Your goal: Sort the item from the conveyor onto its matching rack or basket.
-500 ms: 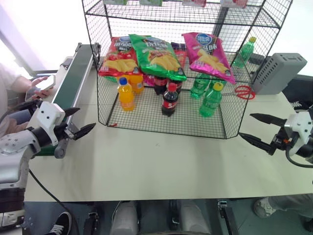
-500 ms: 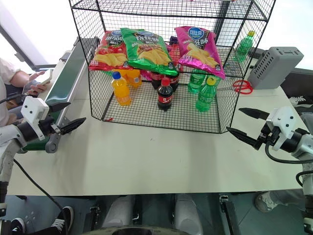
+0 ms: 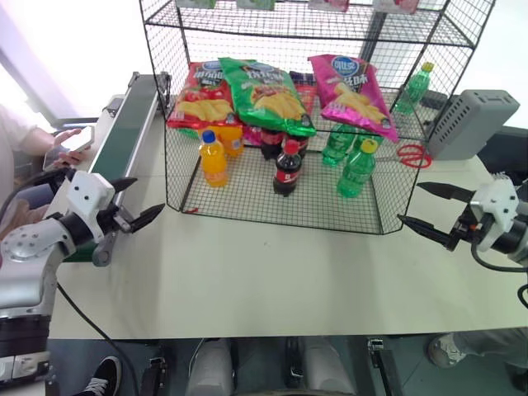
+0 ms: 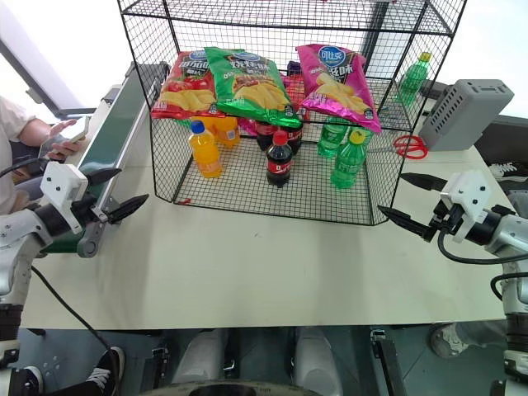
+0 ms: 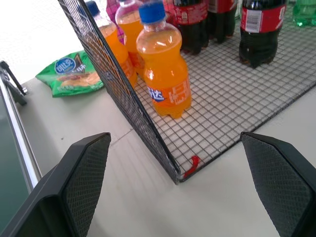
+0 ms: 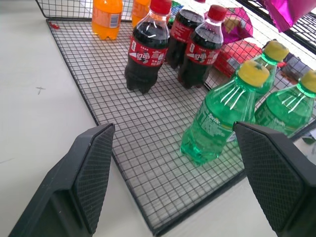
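Two grippers hang low over the near part of a pale table, one at each side, and neither holds anything. The left gripper (image 3: pixel 132 202) has its two black fingers spread wide, pointing inward toward the rack's near left corner. The right gripper (image 3: pixel 431 208) is also well open and empty, pointing inward toward the rack's near right corner. Between and beyond them stands the rack (image 3: pixel 272 210), a large black wire-grid unit, its bottom tier holding orange, cola and green bottles. On the tier above lie three chip bags side by side: a red chip bag (image 3: pixel 200 95), a green chip bag (image 3: pixel 268 95), and at the right end the magenta-pink item (image 3: pixel 351 92), its long axis sloping from the back of the shelf down toward the front right. It lies up and away from both grippers, and judging by the layout the right gripper is the nearer of the two. Farther back on the left, the conveyor (image 3: pixel 124 136) runs away from the robot just beside the left gripper; the visible stretch of its dark green belt carries nothing.
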Controlling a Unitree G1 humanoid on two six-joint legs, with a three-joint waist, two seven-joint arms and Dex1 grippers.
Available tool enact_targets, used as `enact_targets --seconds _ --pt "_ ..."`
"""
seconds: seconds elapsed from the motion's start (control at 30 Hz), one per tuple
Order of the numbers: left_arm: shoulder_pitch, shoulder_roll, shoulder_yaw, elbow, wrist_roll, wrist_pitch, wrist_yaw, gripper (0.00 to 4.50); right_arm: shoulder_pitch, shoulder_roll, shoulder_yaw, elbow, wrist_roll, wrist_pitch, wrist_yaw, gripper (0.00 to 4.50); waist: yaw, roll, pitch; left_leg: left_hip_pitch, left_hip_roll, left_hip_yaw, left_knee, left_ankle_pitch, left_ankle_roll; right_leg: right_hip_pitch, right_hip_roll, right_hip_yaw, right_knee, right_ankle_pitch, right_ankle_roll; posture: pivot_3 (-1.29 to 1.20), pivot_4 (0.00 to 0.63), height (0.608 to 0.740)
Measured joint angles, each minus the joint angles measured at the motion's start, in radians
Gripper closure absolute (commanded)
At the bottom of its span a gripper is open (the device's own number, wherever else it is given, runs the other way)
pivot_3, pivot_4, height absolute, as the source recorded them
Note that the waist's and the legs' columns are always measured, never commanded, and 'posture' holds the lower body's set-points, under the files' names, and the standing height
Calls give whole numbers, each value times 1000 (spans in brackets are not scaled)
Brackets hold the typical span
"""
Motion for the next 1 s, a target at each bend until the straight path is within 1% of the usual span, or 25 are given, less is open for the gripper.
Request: enact_targets --seconds 0.13,0.47,1.0 --pt "0 -1 0 0 -3 -12 -5 0 -22 10 28 26 -8 -10 1 511 -1 0 0 0 0 0 0 0 0 0 0 0 0 0 0 0 150 740" --pt "33 -7 -1 -5 -3 -13 -7 0 -85 10 41 91 -24 -50 23 511 -2 0 0 0 0 0 0 0 0 0 0 0 0 0 0 0 150 740" --pt "30 -5 -1 -5 -2 -18 -27 0 -96 22 72 120 -40 -85 26 511 -2 0 0 0 0 0 0 0 0 0 0 0 0 0 0 0 150 740"
